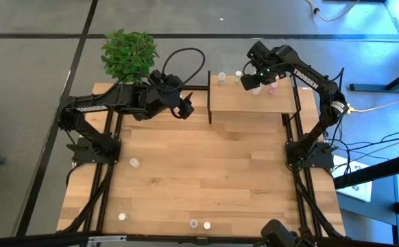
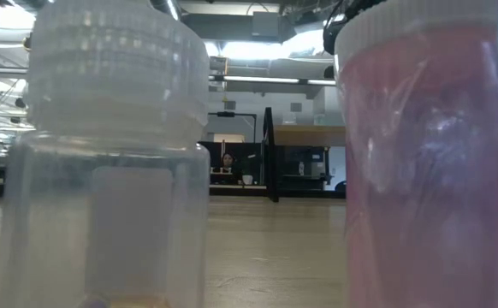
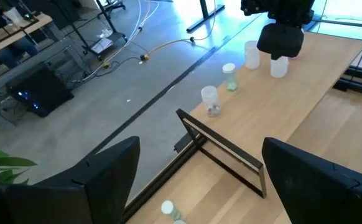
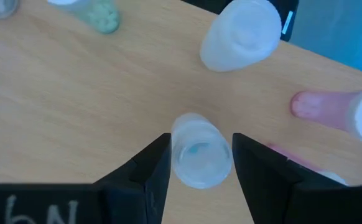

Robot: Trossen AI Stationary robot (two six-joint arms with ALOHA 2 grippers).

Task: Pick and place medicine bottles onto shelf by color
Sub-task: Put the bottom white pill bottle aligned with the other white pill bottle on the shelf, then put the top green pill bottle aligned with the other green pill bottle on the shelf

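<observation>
step: right gripper [image 4: 196, 163] grasping bottle [image 4: 198, 154] on shelf [image 1: 234, 103] | next: release, lift clear | left gripper [image 3: 199, 180] spread, waiting

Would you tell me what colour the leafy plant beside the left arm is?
Green; the plant shows best in the high view.

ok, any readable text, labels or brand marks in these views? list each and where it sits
"TROSSEN": white letters on the dark right arm, high view.
White handwritten marks on the right tool's dark finger, right wrist view: cut off at the frame edge, not readable.
Tiny translucent medicine bottles on the light-wood shelf: no legible labels.
Nothing else readable.
</observation>
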